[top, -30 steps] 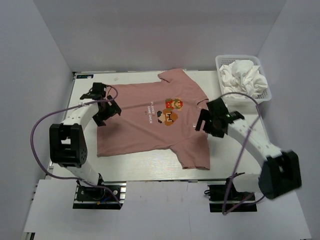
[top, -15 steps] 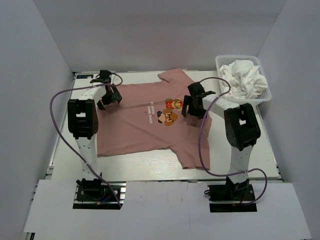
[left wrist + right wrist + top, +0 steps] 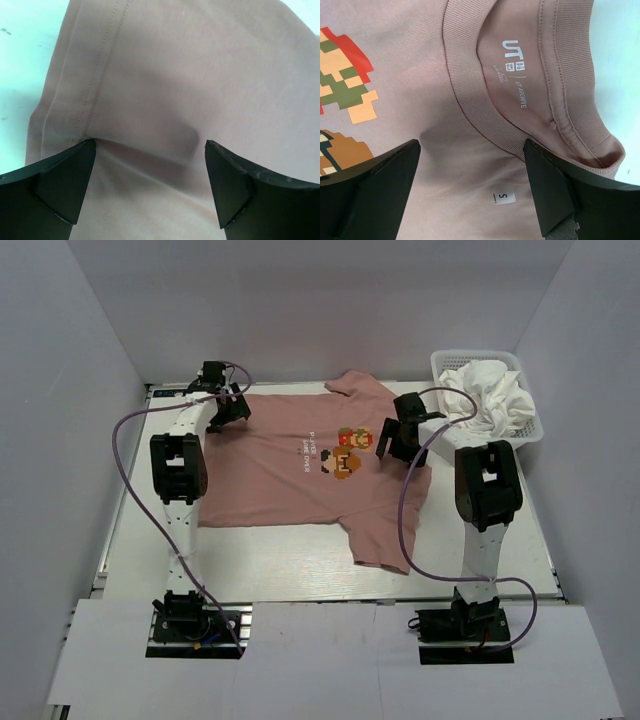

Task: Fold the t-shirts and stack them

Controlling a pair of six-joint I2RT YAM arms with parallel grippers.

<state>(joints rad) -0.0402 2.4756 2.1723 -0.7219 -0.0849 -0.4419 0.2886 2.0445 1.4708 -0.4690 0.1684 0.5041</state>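
Observation:
A dusty pink t-shirt (image 3: 290, 485) lies spread flat on the white table (image 3: 260, 575), its pixel-art graphic (image 3: 345, 452) facing up. My left gripper (image 3: 228, 410) is open, its fingers straddling the cloth near the stitched hem at the shirt's far left corner; the left wrist view shows pink cloth (image 3: 175, 75) between the jaws (image 3: 150, 145). My right gripper (image 3: 395, 440) is open over the ribbed collar (image 3: 480, 115), the fingers either side of a small "S" size sticker (image 3: 504, 196). Plain white t-shirts (image 3: 490, 395) lie bunched in the basket.
The white mesh basket (image 3: 475, 354) stands at the far right corner. Bare table shows along the near edge and at the left (image 3: 20, 60) of the shirt. Purple cables loop from both arms. Grey walls close in the back and sides.
Both arms have reached further back. The pink shirt has slid away from the arm bases and a little to the right; its far sleeve now lies nearer the back edge.

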